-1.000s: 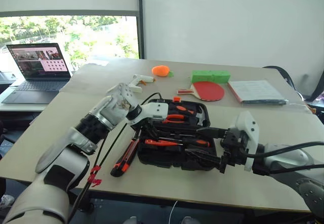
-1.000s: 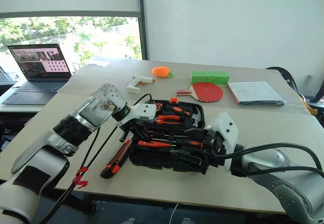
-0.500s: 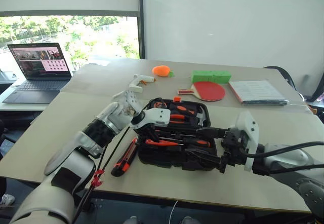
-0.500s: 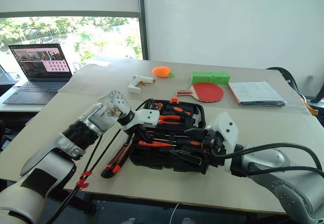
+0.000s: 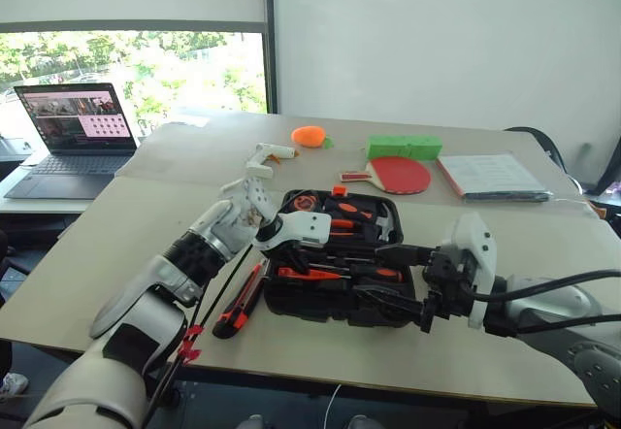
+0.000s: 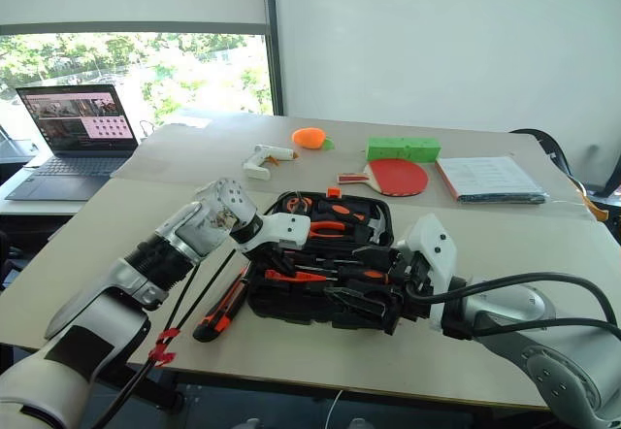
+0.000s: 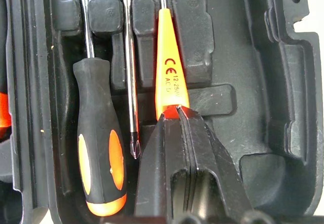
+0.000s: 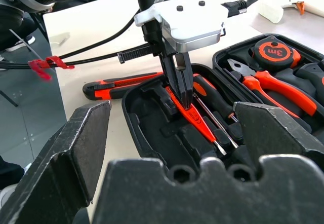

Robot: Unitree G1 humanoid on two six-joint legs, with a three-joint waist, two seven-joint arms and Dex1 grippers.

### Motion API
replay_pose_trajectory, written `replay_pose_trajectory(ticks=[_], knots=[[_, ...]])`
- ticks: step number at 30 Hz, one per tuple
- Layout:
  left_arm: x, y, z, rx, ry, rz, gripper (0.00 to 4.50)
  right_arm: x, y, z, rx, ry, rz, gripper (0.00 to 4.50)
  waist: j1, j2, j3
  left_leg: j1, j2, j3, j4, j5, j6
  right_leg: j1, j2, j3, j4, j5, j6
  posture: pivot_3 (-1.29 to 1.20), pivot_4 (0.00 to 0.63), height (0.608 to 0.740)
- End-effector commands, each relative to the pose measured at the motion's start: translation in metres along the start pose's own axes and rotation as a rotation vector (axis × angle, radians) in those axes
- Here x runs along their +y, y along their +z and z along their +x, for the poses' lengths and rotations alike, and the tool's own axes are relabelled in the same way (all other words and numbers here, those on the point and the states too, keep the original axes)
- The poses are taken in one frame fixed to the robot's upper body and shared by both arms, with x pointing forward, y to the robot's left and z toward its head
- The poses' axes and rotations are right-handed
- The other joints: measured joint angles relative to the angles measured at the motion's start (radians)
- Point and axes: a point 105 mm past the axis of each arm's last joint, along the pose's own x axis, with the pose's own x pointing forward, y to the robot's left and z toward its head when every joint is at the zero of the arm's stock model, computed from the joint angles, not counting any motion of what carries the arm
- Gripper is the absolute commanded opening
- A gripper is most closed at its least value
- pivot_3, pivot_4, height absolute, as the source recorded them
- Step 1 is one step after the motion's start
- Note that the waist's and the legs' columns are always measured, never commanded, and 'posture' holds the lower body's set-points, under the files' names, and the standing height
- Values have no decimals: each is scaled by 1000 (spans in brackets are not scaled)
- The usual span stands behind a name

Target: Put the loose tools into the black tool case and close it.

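The black tool case [image 5: 310,310] lies open on the table. My left gripper [image 7: 177,113] points down into its near-left part and is shut on the end of an orange screwdriver [image 7: 169,67], which lies along a recess. A black-and-orange screwdriver [image 7: 98,153] rests in the slot beside it. Orange-handled pliers [image 8: 273,89] and a tape measure [image 8: 273,51] sit in the far half. A black-and-orange utility knife [image 5: 243,301] lies on the table just left of the case. My right gripper [image 5: 393,276] hovers open at the case's near-right corner, with nothing between its fingers.
Behind the case lie a white glue gun [image 5: 264,160], an orange toy [image 5: 308,135], a green box [image 5: 403,146], a red paddle [image 5: 398,172] and a booklet [image 5: 493,175]. A laptop [image 5: 73,128] stands on a side table at far left.
My left wrist has sunk slightly towards the case, still shut on the orange screwdriver. The right arm has not moved.
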Motion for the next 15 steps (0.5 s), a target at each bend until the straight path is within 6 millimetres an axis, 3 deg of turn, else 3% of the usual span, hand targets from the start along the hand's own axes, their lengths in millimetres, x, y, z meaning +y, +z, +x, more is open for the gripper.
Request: replay_pose_trajectory(ticks=[1, 9, 15], knots=[[-7, -10, 13, 37, -33, -8, 37, 0, 10, -3, -32, -11, -32, 4500, 0, 1, 0, 0, 0, 0, 0, 0, 0, 0, 0, 0, 0, 0, 0, 0, 150, 736], [1, -27, 10, 61, -9, -68, 37, 2, 10, -3, -34, -8, -31, 4500, 0, 5, -3, 1, 0, 0, 0, 0, 0, 1, 0, 0, 0, 0, 0, 0, 150, 736], [-7, -39, 9, 81, -42, -95, 37, 1, 10, -2, -34, -6, -31, 4500, -5, 8, -5, 3, 0, 0, 0, 0, 0, 2, 1, 1, 1, 0, 0, 0, 150, 736]])
